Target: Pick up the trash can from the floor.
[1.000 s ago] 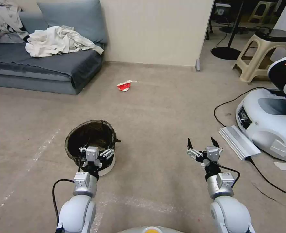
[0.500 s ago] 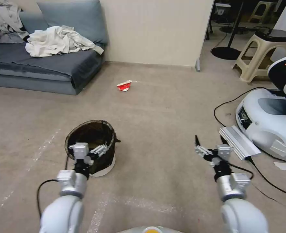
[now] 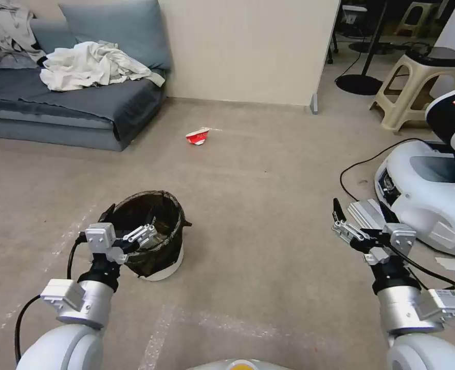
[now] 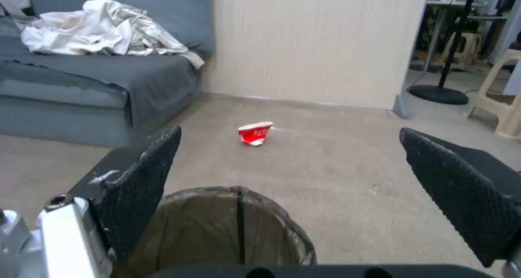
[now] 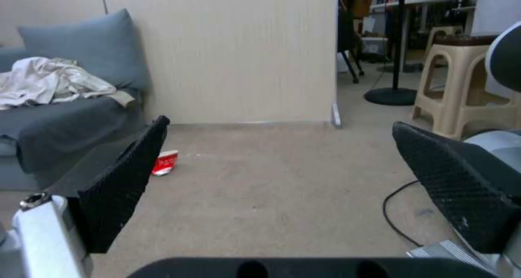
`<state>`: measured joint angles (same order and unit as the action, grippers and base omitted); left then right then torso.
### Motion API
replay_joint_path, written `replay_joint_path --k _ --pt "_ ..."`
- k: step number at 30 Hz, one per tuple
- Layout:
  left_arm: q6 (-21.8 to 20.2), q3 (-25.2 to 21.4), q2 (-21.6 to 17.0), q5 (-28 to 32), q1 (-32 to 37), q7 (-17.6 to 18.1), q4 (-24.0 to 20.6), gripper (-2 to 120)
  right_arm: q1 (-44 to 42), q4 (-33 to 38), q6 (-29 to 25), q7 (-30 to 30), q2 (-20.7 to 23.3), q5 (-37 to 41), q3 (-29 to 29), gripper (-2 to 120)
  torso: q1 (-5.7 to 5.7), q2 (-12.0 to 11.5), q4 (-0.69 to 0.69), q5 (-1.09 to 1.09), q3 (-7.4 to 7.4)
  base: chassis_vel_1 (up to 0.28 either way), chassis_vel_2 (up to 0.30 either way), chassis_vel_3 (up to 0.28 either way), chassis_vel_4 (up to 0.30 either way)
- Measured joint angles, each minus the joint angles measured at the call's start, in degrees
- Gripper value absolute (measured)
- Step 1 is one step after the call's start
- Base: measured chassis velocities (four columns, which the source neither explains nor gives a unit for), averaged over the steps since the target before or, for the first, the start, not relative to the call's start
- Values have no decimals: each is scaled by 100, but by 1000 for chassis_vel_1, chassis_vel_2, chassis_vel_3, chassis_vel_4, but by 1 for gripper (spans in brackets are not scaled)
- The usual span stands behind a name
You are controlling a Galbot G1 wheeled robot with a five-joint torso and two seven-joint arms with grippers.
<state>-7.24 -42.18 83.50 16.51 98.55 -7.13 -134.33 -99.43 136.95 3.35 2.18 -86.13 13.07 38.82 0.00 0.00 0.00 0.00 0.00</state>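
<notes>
The trash can (image 3: 152, 234) sits on the floor (image 3: 248, 195) at the lower left of the head view (its dark bag is folded over the rim). The left gripper (image 3: 129, 226) hangs over its near rim, fingers spread wide. The right gripper (image 3: 358, 216) is at the lower right, also spread, holding nothing.

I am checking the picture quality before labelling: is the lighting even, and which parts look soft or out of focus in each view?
Head view: soft, even indoor light, weak shadows, no glare; the trash can and the left gripper look sharp. Left wrist view: the nearby trash can rim looks soft, and the red cup farther off looks a little clearer. Right wrist view: the right gripper's fingers are dark, the room behind brighter.
</notes>
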Motion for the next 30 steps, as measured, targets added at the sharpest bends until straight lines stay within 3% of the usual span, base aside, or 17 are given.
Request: replay_joint_path --k 15,30 --pt "101 -7 134 -149 37 2 39 100 62 -106 -137 107 65 39 -33 100 0 0 -1 0 0 17 18 16 19" --pt "204 -10 153 -204 12 57 116 100 65 -159 -207 137 70 35 -53 100 0 0 0 0 0 98 100 102 90"
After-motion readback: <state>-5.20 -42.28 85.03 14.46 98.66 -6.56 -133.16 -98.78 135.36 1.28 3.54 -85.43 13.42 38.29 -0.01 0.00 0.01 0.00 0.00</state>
